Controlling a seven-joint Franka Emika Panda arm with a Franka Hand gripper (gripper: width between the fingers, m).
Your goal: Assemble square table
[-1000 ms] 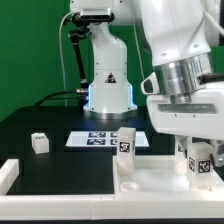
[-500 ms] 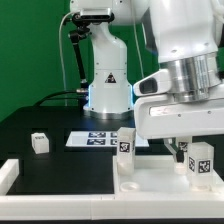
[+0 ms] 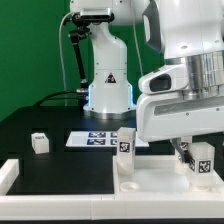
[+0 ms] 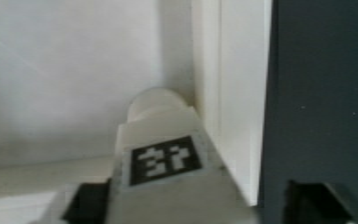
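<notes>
The white square panel (image 3: 160, 182) lies underside up at the front of the exterior view's right. One tagged white leg (image 3: 125, 142) stands upright at its far left corner. A second tagged leg (image 3: 201, 160) stands upright at its right side. My gripper (image 3: 191, 150) hangs over this second leg, its fingers on either side of it. In the wrist view the leg (image 4: 158, 150) stands between my dark fingers (image 4: 314, 200) with a gap on one side. My gripper (image 4: 202, 202) is open. A third leg (image 3: 40, 142) lies loose on the black table.
The marker board (image 3: 98, 138) lies flat behind the panel. A long white bar (image 3: 12, 176) edges the black surface at the front of the exterior view's left. The robot's base (image 3: 108, 95) stands at the back. The panel's rim (image 4: 240, 80) runs beside the black table (image 4: 327, 80).
My hand has stayed at the same height above the right-hand leg. The leg has stayed upright in place on the panel.
</notes>
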